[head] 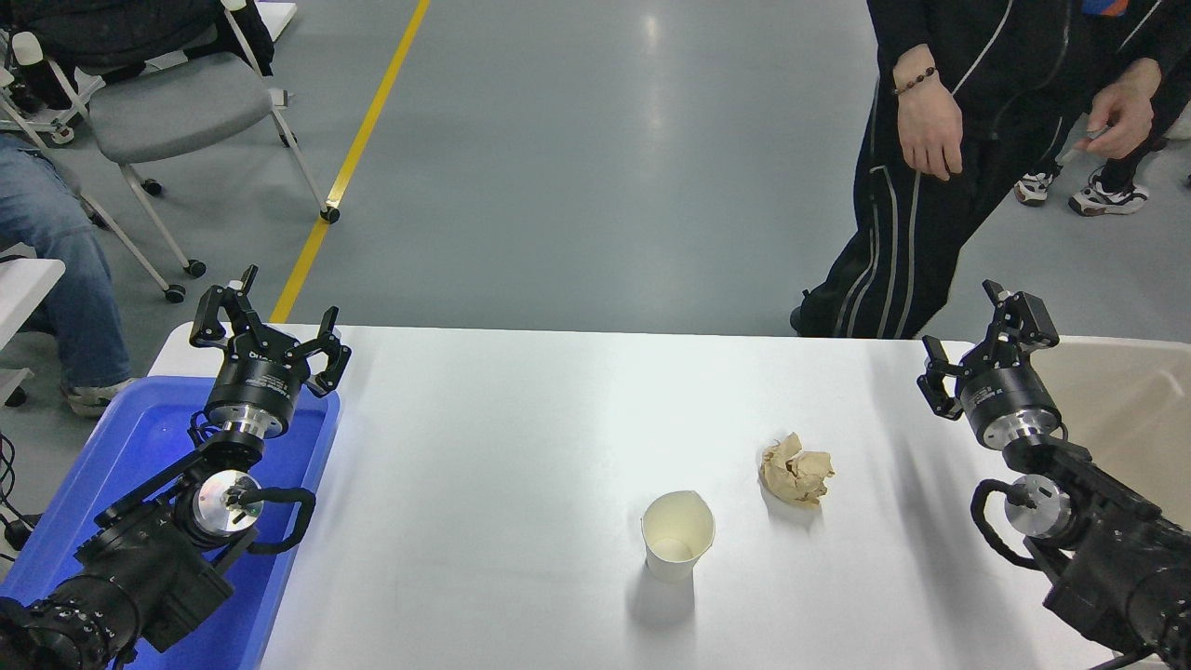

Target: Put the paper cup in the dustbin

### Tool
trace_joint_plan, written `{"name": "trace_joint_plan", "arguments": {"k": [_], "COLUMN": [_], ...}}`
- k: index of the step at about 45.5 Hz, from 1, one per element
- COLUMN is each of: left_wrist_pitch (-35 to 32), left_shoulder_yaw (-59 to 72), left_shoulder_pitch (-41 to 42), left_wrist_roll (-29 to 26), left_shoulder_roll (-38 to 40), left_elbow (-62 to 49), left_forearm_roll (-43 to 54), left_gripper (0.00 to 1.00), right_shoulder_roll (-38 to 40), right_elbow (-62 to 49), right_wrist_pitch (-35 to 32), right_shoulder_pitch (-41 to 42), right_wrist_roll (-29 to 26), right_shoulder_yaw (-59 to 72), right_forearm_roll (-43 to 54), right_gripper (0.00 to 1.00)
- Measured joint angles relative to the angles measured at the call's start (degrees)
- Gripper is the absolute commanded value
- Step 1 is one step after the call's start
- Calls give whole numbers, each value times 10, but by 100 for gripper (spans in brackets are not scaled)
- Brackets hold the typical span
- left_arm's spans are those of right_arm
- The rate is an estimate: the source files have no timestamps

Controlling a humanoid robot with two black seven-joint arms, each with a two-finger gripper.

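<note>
The white paper cup [677, 537] stands upright on the white table [521, 437], front middle, its cream inside showing. The beige dustbin [1130, 409] sits at the table's right edge, partly behind my right arm. My right gripper [984, 340] is open and empty, raised by the bin's near left rim, well right of and beyond the cup. My left gripper [270, 321] is open and empty, parked at the lower left over the blue tray.
A crumpled tan paper ball [796, 471] lies just beyond and right of the cup. A blue plastic tray [140, 447] sits at the table's left end. A person in black [940, 167] stands at the far right side. A grey chair [177, 112] stands at far left.
</note>
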State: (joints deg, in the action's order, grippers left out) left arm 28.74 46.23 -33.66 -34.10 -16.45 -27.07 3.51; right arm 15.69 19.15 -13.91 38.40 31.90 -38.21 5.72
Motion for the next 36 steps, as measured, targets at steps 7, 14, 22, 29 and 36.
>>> {"name": "trace_joint_plan", "arguments": {"k": [7,14,22,29,36], "left_wrist_pitch": [0,0,0,0,0], "left_shoulder_yaw": [0,0,0,0,0], "left_shoulder_pitch": [0,0,0,0,0], "left_wrist_roll": [0,0,0,0,0], "left_shoulder_roll": [0,0,0,0,0], "left_elbow": [0,0,0,0,0], "left_forearm_roll": [0,0,0,0,0], "left_gripper": [100,100,100,100,100], "right_shoulder_roll": [0,0,-1,-2,5], "right_elbow": [-2,-4,-3,-2,-1], "right_wrist_pitch": [-1,-1,-1,-1,-3], "right_shoulder_pitch": [0,0,0,3,6], "right_wrist_roll": [0,0,0,0,-1], "right_shoulder_yaw": [-1,-1,-2,-1,2], "right_forearm_roll": [0,0,0,0,0], "right_gripper": [100,100,100,100,100]}}
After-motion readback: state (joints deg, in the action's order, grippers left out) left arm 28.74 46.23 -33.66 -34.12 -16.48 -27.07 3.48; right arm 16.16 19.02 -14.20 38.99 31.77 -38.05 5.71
